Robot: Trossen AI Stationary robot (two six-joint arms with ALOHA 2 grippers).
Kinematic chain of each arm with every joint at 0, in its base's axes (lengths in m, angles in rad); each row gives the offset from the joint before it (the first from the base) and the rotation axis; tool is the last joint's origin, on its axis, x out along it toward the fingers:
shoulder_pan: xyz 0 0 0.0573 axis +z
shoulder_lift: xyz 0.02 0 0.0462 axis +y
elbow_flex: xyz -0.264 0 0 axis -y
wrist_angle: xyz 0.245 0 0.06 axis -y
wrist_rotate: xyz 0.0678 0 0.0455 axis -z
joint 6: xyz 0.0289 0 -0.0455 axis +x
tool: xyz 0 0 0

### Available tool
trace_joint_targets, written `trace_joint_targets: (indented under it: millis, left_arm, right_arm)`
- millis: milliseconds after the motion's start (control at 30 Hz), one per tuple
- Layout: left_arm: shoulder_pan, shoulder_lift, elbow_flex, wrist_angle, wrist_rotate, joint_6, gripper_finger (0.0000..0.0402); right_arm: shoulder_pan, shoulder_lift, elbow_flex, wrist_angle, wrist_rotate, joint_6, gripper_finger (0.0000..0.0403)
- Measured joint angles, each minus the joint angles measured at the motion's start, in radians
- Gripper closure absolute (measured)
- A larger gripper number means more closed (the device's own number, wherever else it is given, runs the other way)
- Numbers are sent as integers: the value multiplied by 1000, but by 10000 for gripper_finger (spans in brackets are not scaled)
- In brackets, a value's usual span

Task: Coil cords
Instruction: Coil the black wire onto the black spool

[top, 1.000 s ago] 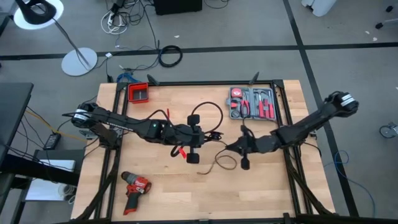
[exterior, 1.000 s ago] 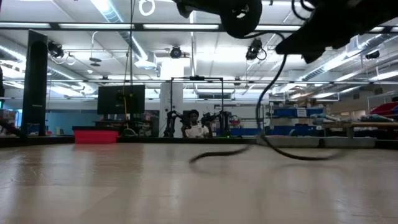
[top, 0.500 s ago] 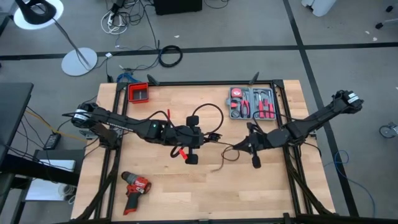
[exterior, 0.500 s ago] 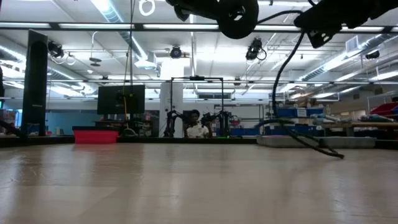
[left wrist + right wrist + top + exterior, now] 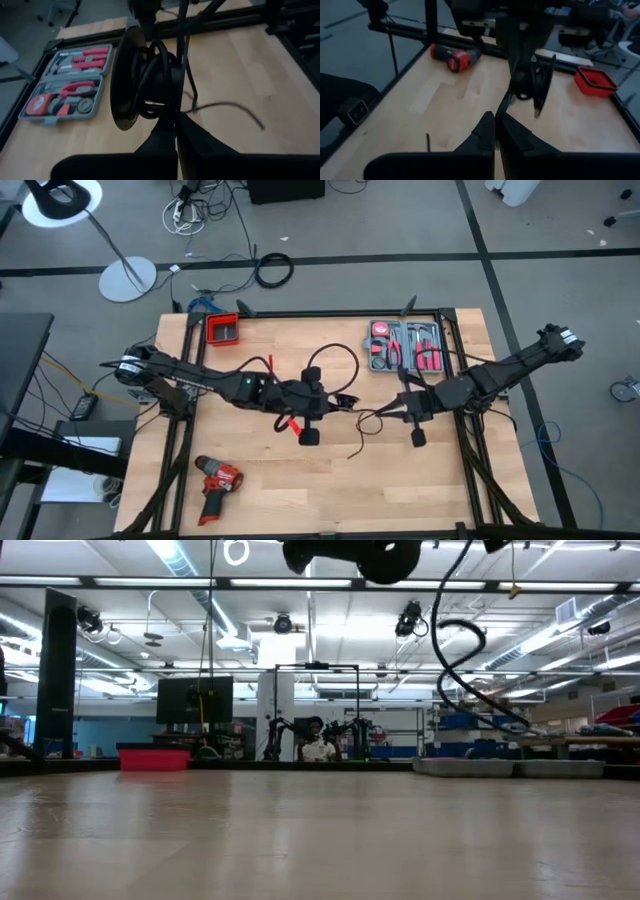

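From above, the pale wooden surface [image 5: 260, 480] fills the middle of the frame, and no lettering on anything is legible. The left hand [image 5: 322, 405] sits at the centre, closed on the thin black flexible cord [image 5: 335, 360], which trails right to the right hand [image 5: 400, 412], right of centre and also pinched shut on the cord; a loose end curls down between the two. A red cordless drill [image 5: 217, 482] lies at lower left, a small red tray [image 5: 223, 330] at upper left, and an open grey tool case with red-handled tools [image 5: 405, 346] at upper right. Against a second earlier, the right hand has moved right and up, pulling the cord's slack tighter, while the left hand has kept its place. In the low view the cord [image 5: 462, 660] hangs curled at upper right, lifted clear of the surface where earlier it lay on it. The left wrist view shows the cord [image 5: 152, 80] wound on a dark round spool [image 5: 122, 85], the tool case [image 5: 67, 82] beyond. The right wrist view shows the closed right hand [image 5: 496, 131], the drill [image 5: 456, 56] and the tray [image 5: 592, 81].
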Motion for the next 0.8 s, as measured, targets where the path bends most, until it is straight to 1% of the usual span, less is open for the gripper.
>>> trace_joint_targets:
  millis: [133,267,433,600,800]
  left_arm:
    - [0,0,0,17,16,10,401]
    - [1,0,-1,-7,48,-26,401]
    - [0,0,-5,-17,113,-63,401]
    - [0,12,-6,-2,181,-79,401]
    - [10,64,-6,31,261,-111,401]
  right_arm:
    - [-14,61,31,-5,-8,-26,397]
    - [-26,109,51,-8,-7,-74,392]
    - [-43,110,53,-9,-11,-110,392]
    - [-60,108,53,-11,-52,-140,393]
    - [-70,108,53,-10,-54,-188,393]
